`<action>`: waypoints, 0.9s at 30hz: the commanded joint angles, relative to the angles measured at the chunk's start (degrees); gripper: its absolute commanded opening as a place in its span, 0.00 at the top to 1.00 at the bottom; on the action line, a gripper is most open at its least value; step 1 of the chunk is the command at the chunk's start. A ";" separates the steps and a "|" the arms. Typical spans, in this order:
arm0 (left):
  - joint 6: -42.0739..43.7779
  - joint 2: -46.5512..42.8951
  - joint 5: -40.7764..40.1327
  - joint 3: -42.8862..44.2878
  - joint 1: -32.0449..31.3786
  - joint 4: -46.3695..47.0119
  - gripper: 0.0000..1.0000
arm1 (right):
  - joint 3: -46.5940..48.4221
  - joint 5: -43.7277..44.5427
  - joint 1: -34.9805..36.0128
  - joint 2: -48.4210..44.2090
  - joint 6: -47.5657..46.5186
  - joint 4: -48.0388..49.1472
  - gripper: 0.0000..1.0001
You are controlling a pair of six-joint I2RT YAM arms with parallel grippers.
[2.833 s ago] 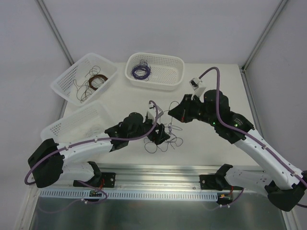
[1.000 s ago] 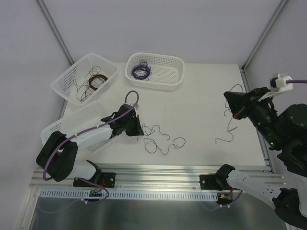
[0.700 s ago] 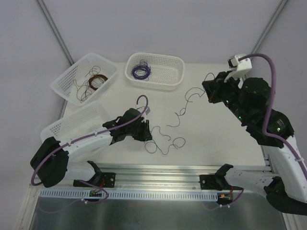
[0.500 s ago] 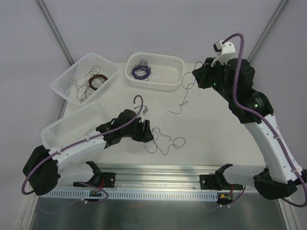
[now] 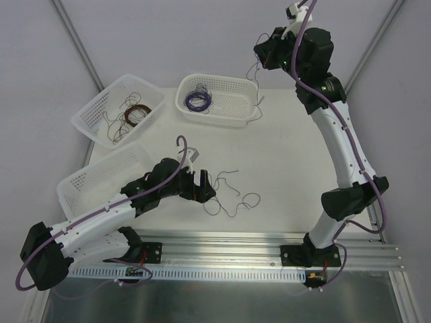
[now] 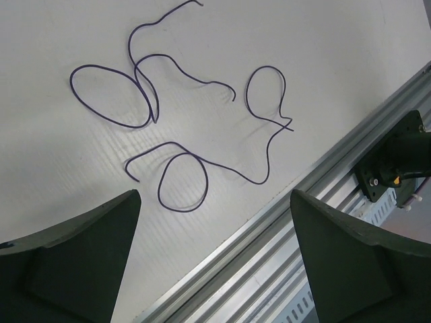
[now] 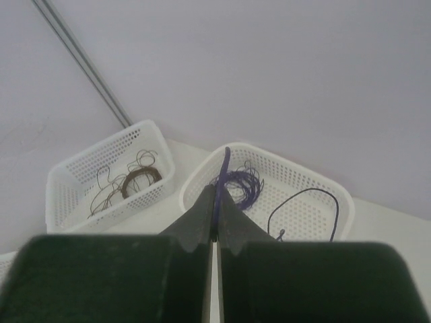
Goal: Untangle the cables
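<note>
Lowering slowly looks key: my right pincer [image 5: 264,57], clamped on one purple cable [image 5: 260,94], sits high over the middle basket [image 5: 222,120]. The tail hangs at its right rim, so I'd centre before release. A purple coil [image 5: 197,101] lies inside. The left basket [image 5: 145,87] holds a brown coil [image 5: 135,114]. My left pincer [image 5: 201,187] gapes over loose cables [image 6: 202,160] on the desk.

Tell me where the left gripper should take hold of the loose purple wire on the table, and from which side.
Best bet: grip the nearly straight stretch of the purple wire between its small closed loop and the bend near the rail. Come straight down with the left gripper, jaws across that stretch: the wire lies flat on the table and nothing crosses it there.
</note>
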 commanded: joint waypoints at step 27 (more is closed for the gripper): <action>-5.74 4.12 -0.99 -2.28 -0.12 1.38 0.06 | 2.41 -10.95 -4.02 31.41 9.08 15.19 0.32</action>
